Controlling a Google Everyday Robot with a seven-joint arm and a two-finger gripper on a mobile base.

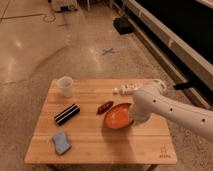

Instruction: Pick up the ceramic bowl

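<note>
The ceramic bowl is orange-red, wide and shallow, and is held up above the wooden table, right of its middle. It is tilted, with its right rim raised and its inside facing left. My gripper is at the bowl's right rim, shut on it, at the end of the white arm that reaches in from the right. The arm hides most of the gripper and the far right of the bowl.
A small white translucent cup stands at the back left. A black bar-shaped object and a blue sponge lie at the left. A dark red item lies just left of the bowl. A pale object lies behind the arm.
</note>
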